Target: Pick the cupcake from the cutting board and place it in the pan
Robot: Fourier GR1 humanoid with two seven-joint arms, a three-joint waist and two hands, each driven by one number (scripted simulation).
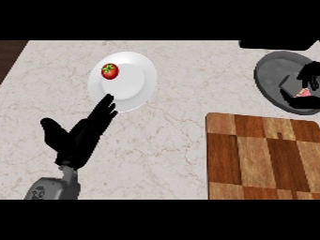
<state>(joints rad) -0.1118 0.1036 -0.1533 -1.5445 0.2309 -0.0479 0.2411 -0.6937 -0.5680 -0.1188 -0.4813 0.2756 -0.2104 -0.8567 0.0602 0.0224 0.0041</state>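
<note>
The grey pan (277, 70) sits at the counter's far right. Over it, my right hand (316, 77) is curled round the cupcake (305, 92), of which only a pink and white bit shows between the fingers and thumb. The wooden cutting board (270, 157) lies at the lower right with nothing on it. My left hand (79, 136) rests open at the lower left, fingers pointing up toward a plate.
A white plate (131, 86) holding a red tomato (110, 71) stands at the middle left, just beyond my left fingertips. The marble counter (183, 140) is bordered by dark wood floor at the left edge.
</note>
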